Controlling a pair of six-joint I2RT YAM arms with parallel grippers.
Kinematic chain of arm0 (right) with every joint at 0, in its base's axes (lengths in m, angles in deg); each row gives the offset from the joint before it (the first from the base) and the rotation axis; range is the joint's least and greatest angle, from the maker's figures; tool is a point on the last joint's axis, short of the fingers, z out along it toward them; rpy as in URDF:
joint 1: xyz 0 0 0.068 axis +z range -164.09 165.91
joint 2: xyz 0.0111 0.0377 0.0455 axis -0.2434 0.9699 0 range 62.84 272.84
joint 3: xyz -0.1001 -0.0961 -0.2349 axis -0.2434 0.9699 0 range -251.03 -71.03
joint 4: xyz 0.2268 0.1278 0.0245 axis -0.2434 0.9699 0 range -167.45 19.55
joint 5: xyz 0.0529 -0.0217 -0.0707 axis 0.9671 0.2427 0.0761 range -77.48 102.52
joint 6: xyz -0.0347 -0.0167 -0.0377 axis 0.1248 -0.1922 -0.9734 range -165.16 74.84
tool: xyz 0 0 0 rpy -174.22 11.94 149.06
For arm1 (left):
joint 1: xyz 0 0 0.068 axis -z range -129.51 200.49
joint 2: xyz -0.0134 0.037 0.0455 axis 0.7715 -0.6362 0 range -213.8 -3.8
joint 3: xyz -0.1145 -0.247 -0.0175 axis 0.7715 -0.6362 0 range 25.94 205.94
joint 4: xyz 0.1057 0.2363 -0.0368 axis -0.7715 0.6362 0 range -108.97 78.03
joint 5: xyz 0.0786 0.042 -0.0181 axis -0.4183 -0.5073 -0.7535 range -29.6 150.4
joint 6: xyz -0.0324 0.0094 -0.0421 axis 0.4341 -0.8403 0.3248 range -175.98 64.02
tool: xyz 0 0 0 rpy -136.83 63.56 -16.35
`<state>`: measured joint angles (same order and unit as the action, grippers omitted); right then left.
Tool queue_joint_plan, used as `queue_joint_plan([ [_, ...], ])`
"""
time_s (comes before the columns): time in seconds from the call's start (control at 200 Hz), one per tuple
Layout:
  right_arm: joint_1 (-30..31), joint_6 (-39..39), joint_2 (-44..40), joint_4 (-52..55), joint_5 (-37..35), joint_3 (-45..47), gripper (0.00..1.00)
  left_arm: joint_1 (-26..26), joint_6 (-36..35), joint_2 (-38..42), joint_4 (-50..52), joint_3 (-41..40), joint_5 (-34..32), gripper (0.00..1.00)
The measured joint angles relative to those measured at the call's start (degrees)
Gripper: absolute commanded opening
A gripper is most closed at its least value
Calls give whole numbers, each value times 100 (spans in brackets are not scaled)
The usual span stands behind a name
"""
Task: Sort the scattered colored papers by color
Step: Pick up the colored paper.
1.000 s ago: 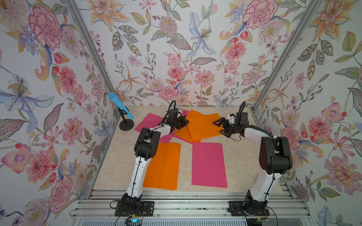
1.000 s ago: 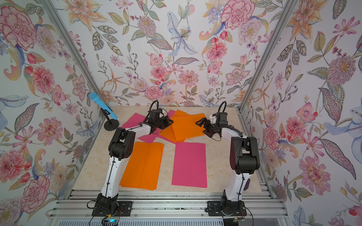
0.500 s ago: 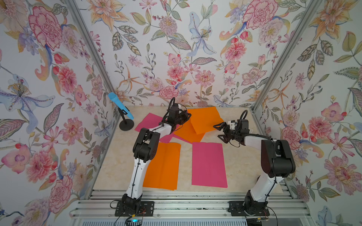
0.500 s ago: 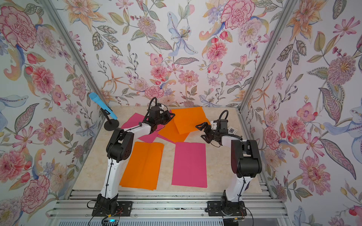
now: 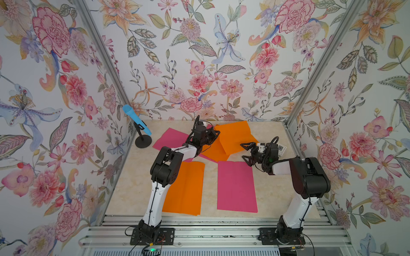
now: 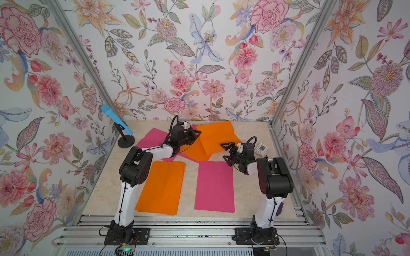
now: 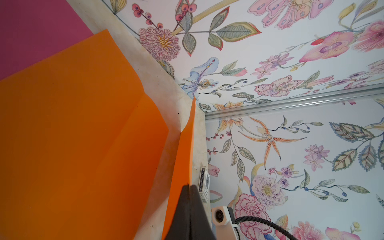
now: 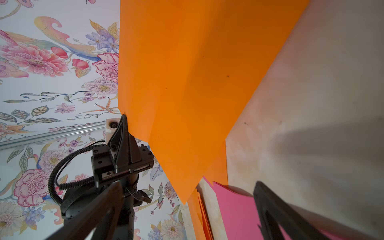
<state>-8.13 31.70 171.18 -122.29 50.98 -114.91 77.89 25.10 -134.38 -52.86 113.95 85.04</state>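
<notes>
My left gripper (image 5: 218, 132) (image 6: 199, 133) is shut on a corner of an orange paper (image 5: 235, 137) (image 6: 217, 135), which hangs lifted at the back; the left wrist view shows it edge-on (image 7: 185, 149) in the shut tips (image 7: 189, 186). Under it lie another orange sheet (image 5: 216, 153) and a pink sheet (image 5: 170, 138). Nearer the front lie an orange sheet (image 5: 186, 188) and a pink sheet (image 5: 236, 186), side by side. My right gripper (image 5: 245, 151) (image 6: 223, 151) (image 8: 187, 185) is open and holds nothing, just right of the lifted sheet (image 8: 187, 72).
A blue microphone (image 5: 137, 120) on a round black stand stands at the back left. A small white card (image 5: 280, 149) lies by the right wall, behind my right gripper. Flowered walls close three sides; a metal rail (image 5: 199, 221) runs along the front.
The left gripper has raised the orange paper off the pile and toward the back wall. The right gripper has drawn back from the pile toward the front, still open.
</notes>
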Motion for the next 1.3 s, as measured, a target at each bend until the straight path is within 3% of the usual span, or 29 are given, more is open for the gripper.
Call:
queue_joint_plan([
  [0.09, 44, 345, 221, -514, -61, 138, 99, 20, 221, 46, -212, -234, -57, 0],
  [0.41, 17, 1458, 793, -2037, -396, 420, 79, 170, 949, 186, -994, -861, -136, 0],
  [0.781, 17, 1766, 811, -2411, -658, 435, 62, 195, 1335, 385, -1434, -1051, -160, 0],
  [1.016, 31, 1937, 1246, -2673, -662, 413, 53, 223, 1565, 426, -1740, -1257, -221, 0],
  [1.101, 46, 1971, 1370, -2726, -693, 396, 40, 245, 1585, 426, -1762, -1281, -234, 0],
  [1.301, 31, 2011, 1447, -2846, -721, 310, 25, 278, 1587, 514, -1790, -1460, -238, 0],
])
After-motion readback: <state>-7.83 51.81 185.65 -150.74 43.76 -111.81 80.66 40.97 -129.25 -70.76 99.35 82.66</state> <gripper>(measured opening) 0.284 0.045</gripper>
